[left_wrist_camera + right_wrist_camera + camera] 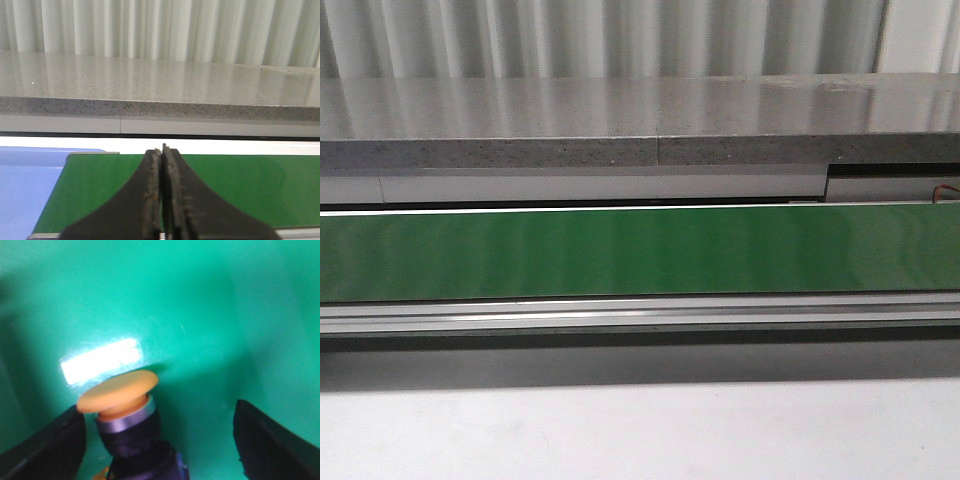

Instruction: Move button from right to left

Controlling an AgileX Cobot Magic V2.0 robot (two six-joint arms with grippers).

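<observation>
In the right wrist view the button [122,412] lies on a green surface [200,315], its orange cap pointing away from the camera, with a silver ring and black collar behind the cap. My right gripper [157,440] is open, its two dark fingers [50,445] standing either side of the button, the one in the lower left corner close to the cap, the other well apart from it. My left gripper [162,160] is shut and empty above the green conveyor belt [260,185]. Neither gripper nor the button shows in the front view.
The green conveyor belt [640,250] runs across the front view, with a grey stone ledge [620,125] behind it and a white table [640,430] in front. A blue surface [25,190] lies beside the belt's end in the left wrist view.
</observation>
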